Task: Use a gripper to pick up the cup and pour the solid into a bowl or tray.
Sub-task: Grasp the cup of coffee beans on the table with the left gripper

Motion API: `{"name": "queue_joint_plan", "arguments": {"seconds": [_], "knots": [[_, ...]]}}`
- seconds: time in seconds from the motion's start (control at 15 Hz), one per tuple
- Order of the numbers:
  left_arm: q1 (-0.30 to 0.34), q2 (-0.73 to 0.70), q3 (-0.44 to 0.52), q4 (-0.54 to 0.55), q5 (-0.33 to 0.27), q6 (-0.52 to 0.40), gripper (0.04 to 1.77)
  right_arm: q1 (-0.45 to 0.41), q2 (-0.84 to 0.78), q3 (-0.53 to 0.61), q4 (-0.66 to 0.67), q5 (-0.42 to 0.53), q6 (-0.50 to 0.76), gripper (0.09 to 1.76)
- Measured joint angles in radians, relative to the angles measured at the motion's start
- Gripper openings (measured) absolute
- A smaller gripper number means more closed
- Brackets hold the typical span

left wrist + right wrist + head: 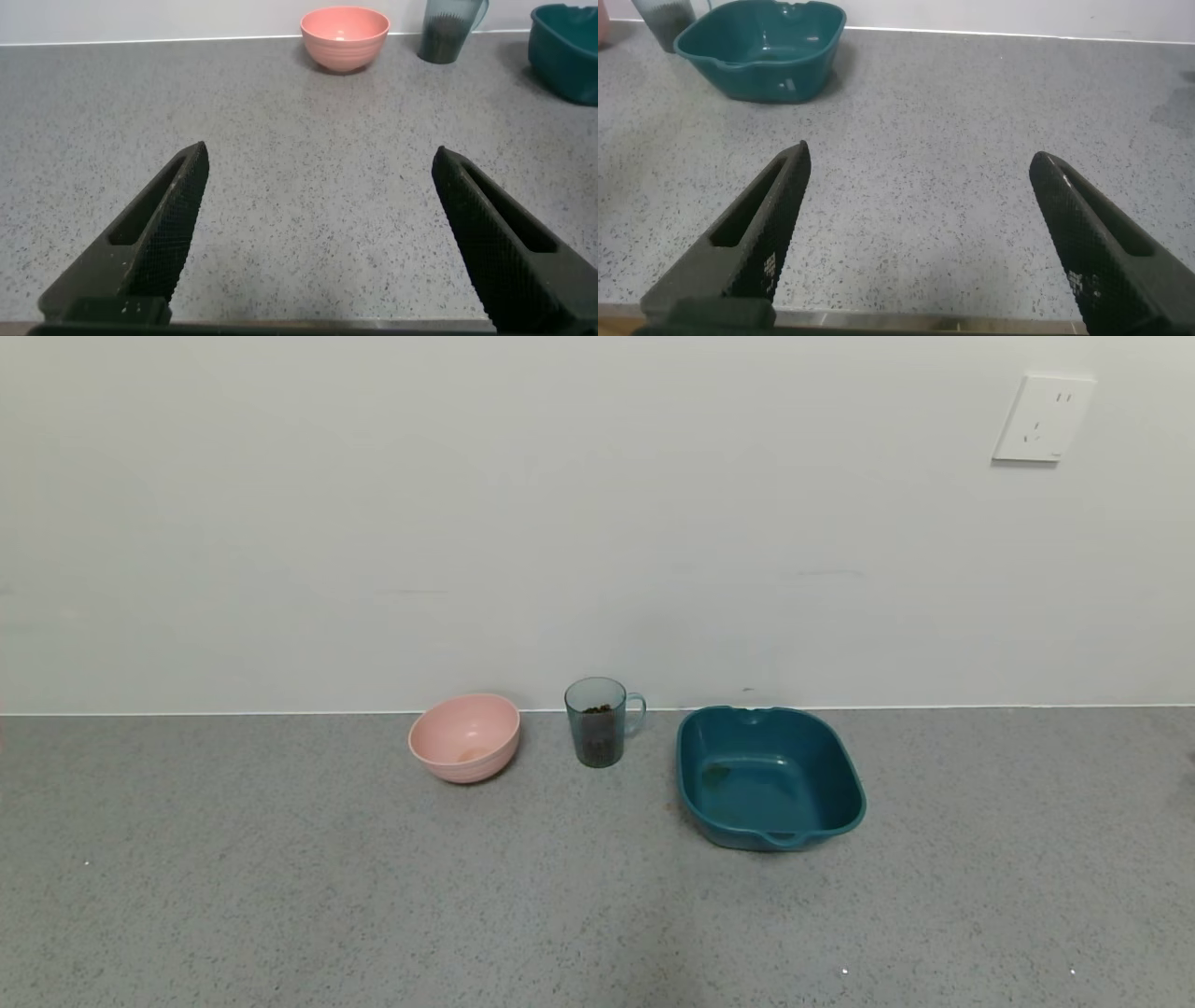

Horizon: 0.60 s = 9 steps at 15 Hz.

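Note:
The translucent blue-grey cup [597, 722] stands upright near the wall, its handle toward the tray, with dark brown pellets [597, 737] inside. It also shows in the left wrist view [450, 28]. The dark teal tray [767, 775] sits just right of the cup; it holds no pellets and shows in the right wrist view [764, 51] too. My left gripper [320, 154] is open and empty over bare counter, far short of the cup. My right gripper [917, 154] is open and empty over bare counter, short of the tray. Neither arm shows in the head view.
A round pink bowl [465, 737] stands left of the cup, also in the left wrist view [344, 37]. The grey speckled counter [373, 896] runs back to a white wall with a socket [1043, 418].

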Motion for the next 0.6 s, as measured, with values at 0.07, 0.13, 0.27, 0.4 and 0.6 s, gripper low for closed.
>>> {"name": "queue_joint_plan", "arguments": {"seconds": [0.07,0.13,0.27,0.4,0.6], "knots": [[0.000,0.000,-0.007,0.004,0.002,0.001,1.72,0.000,0.000,0.000,0.000,0.000,0.000,1.71],[0.001,0.004,-0.032,0.006,0.001,-0.005,1.72,0.000,0.000,0.000,0.000,0.000,0.000,1.71],[0.001,0.029,-0.116,0.026,0.004,-0.026,1.72,0.000,0.000,0.000,0.000,0.000,0.000,1.71],[0.000,0.089,-0.216,0.048,0.004,-0.033,1.72,0.000,0.000,0.000,0.000,0.000,0.000,1.71],[-0.006,0.243,-0.365,0.058,0.000,-0.028,1.72,0.001,0.000,0.000,0.000,0.000,0.000,1.71]]}}
